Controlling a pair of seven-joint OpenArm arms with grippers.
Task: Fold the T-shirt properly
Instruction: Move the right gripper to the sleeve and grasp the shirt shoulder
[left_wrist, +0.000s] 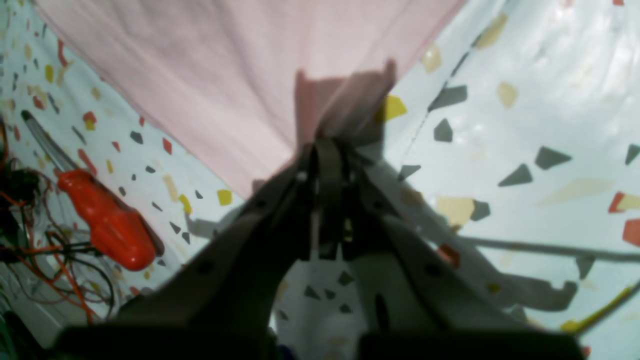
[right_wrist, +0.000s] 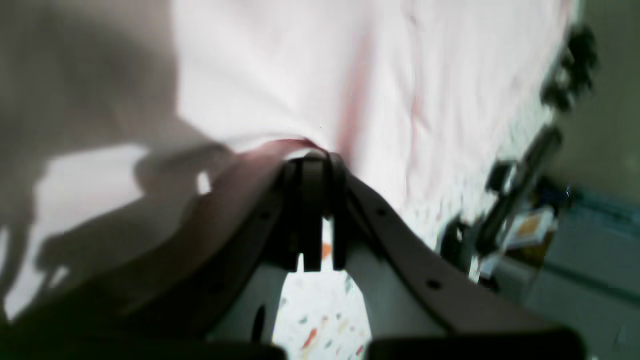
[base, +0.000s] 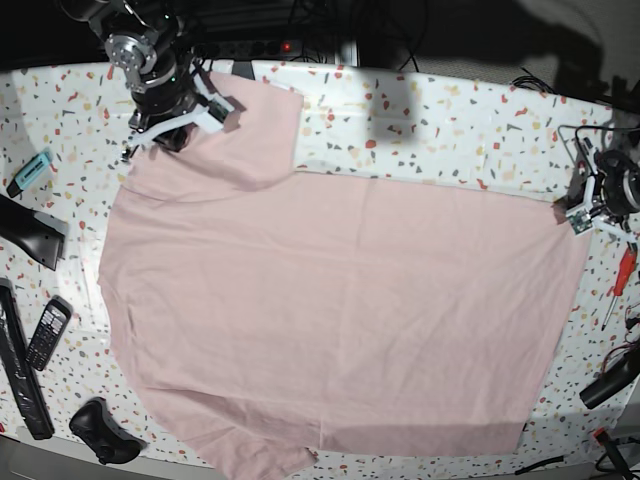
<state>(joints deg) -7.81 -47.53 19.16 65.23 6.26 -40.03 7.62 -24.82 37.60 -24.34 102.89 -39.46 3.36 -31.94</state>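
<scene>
Here the T-shirt (base: 340, 310) lies spread plain side up over most of the speckled table (base: 450, 120), filling the middle of the base view from left edge to right, with one sleeve at the upper left and the other hanging at the bottom centre. My left gripper (left_wrist: 327, 145) is pinched together on a corner of the hem, seen at the far right of the base view; in the left wrist view a small tab of pink cloth stands up just beyond the tips. My right gripper (right_wrist: 312, 162) is clamped on a fold of fabric at the upper left of the base view, by the sleeve and shoulder.

I judge the cloth light, soft and limp: it will sag and drag rather than hold any shape, and a thin pinch could slip out. Edges and corners, where seams double the fabric, look the surest holds, as I have now. Lifted too fast, the wide body may bunch. A red-handled screwdriver (left_wrist: 105, 220) lies near my left gripper, clear of the cloth.
</scene>
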